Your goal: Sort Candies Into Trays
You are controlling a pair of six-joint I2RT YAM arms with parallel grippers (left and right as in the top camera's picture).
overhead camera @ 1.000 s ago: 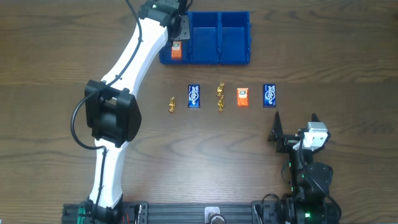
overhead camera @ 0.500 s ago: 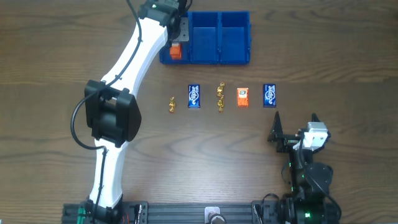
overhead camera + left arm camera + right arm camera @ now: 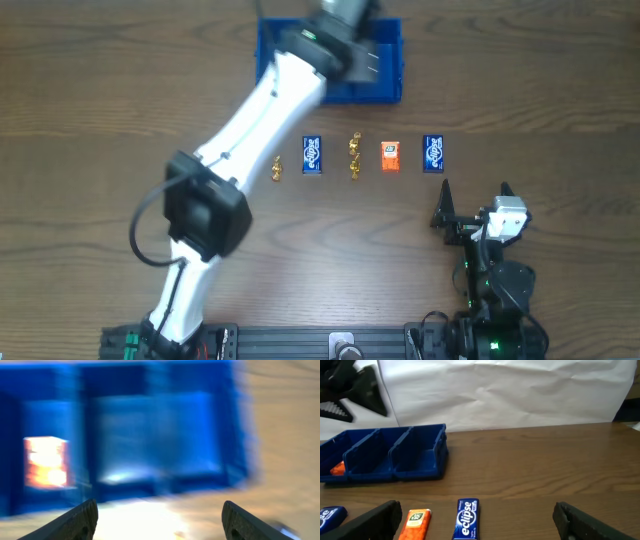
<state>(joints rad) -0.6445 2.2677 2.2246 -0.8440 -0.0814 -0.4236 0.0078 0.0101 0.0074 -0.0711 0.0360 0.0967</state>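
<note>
The blue three-compartment tray stands at the table's far side, with my left arm across its left part. My left gripper hangs open and empty over the tray. An orange pack lies in an end compartment. On the table sit a row of candies: a gold candy, a blue pack, two gold candies, an orange pack and another blue pack. My right gripper stands open just in front of the row's right end.
The right wrist view shows the tray with the orange pack inside, and the loose orange pack and blue pack close ahead. Bare wooden table lies right of the tray and in front of the row.
My left arm has swung right, from over the tray's left end compartment to over its middle. The orange pack stays in that compartment. The right arm has not moved.
</note>
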